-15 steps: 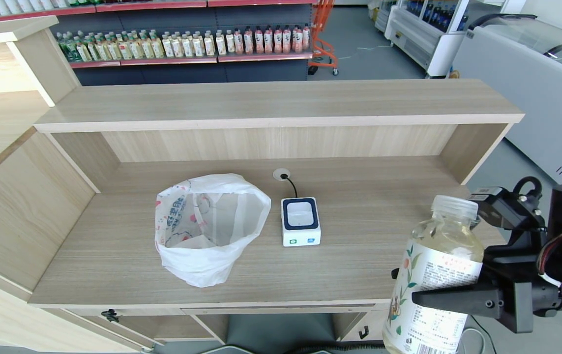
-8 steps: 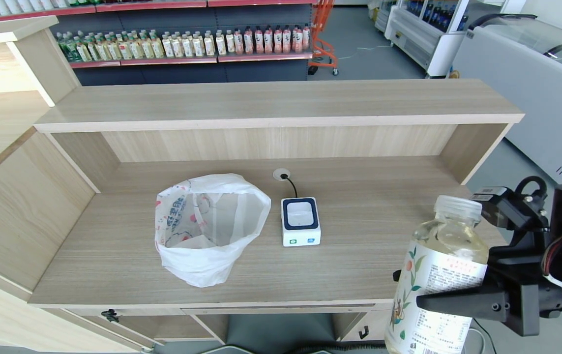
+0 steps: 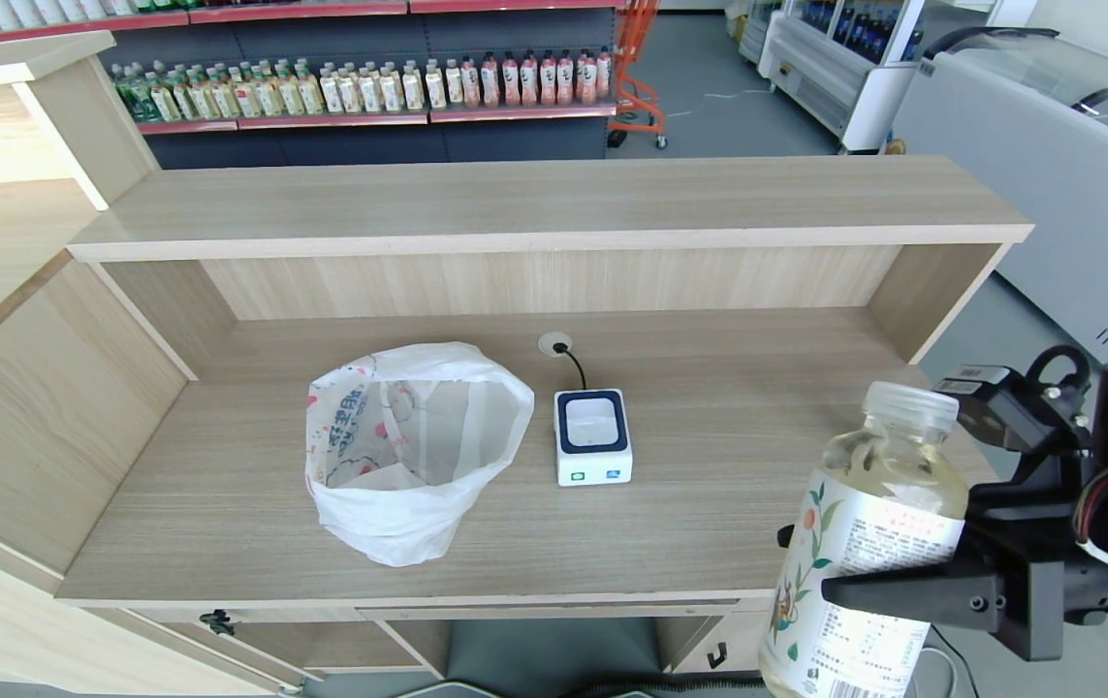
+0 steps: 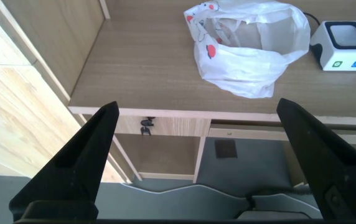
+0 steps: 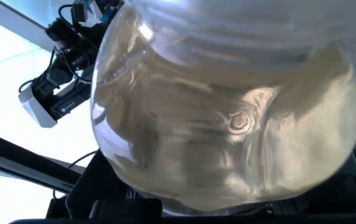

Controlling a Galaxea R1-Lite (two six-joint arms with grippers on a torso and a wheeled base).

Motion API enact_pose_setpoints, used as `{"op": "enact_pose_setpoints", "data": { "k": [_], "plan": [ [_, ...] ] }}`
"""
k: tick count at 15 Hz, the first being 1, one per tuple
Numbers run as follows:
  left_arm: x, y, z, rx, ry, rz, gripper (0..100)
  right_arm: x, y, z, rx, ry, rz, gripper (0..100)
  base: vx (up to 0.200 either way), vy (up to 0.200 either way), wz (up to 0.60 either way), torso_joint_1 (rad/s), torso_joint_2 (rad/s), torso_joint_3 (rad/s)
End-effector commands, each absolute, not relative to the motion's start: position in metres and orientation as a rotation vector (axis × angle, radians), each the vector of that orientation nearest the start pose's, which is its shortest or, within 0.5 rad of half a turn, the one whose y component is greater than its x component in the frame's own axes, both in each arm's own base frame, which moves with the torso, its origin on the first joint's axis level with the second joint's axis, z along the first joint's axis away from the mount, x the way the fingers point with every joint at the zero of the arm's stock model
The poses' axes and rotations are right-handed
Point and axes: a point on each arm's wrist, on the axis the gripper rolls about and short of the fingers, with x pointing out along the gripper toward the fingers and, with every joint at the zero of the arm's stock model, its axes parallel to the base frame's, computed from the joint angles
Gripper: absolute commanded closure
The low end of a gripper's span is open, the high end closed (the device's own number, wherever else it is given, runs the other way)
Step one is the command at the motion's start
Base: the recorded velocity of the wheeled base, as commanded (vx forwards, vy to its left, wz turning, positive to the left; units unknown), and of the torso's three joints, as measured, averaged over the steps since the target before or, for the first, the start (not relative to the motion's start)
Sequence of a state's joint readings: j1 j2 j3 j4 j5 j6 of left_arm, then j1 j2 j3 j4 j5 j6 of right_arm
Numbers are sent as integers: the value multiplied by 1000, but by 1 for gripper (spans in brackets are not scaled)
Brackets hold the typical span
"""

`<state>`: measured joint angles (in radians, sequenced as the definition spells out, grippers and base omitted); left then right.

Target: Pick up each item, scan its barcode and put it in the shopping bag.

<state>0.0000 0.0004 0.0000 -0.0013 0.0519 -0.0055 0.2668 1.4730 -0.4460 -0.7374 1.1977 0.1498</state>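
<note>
The bottle (image 3: 878, 504) hangs slightly tilted off the tabletop's (image 3: 728, 465) near right corner, clamped in the right claw (image 3: 804, 562). Its base is cut off and the far finger is mostly hidden. To its left stand the scanner (image 3: 592, 436) and open bag (image 3: 408, 446). The left claw (image 4: 198, 107) is spread apart.

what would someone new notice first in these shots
A clear bottle of pale drink stands out, held cap up by the right gripper at the counter's front right corner. Next, the white shopping bag stands open on the counter, with the small scanner just to its right.
</note>
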Motion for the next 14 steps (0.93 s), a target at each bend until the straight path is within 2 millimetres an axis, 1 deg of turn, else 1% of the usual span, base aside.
{"op": "enact_pose_setpoints", "data": {
  "k": [1, 4, 6, 8, 9, 10, 11, 12, 13, 14],
  "plan": [
    [-23, 1, 76, -6, -2, 52, 0, 202, 69, 161, 217, 350, 1359, 100, 0, 0, 0, 0, 0, 0],
    [-23, 1, 76, -6, -2, 52, 0, 208, 57, 160, 111, 288, 1162, 100, 0, 0, 0, 0, 0, 0],
    [-23, 1, 76, -6, -2, 52, 0, 219, 53, 159, -45, 250, 844, 100, 0, 0, 0, 0, 0, 0],
    [-23, 1, 76, -6, -2, 52, 0, 231, 50, 164, -205, 174, 610, 100, 0, 0, 0, 0, 0, 0],
    [-23, 1, 76, -6, -2, 52, 0, 239, 50, 167, -286, 113, 527, 100, 0, 0, 0, 0, 0, 0],
    [-23, 1, 76, -6, -2, 52, 0, 251, 50, 169, -372, 48, 468, 100, 0, 0, 0, 0, 0, 0],
    [-23, 1, 76, -6, -2, 52, 0, 263, 50, 170, -462, -26, 446, 100, 0, 0, 0, 0, 0, 0],
    [-23, 1, 76, -6, -2, 52, 0, 267, 50, 170, -495, -50, 435, 100, 0, 0, 0, 0, 0, 0],
    [-23, 1, 76, -6, -2, 52, 0, 278, 53, 172, -571, -114, 425, 100, 0, 0, 0, 0, 0, 0],
    [-23, 1, 76, -6, -2, 52, 0, 281, 55, 175, -621, -165, 424, 100, 0, 0, 0, 0, 0, 0]
  ]
}}
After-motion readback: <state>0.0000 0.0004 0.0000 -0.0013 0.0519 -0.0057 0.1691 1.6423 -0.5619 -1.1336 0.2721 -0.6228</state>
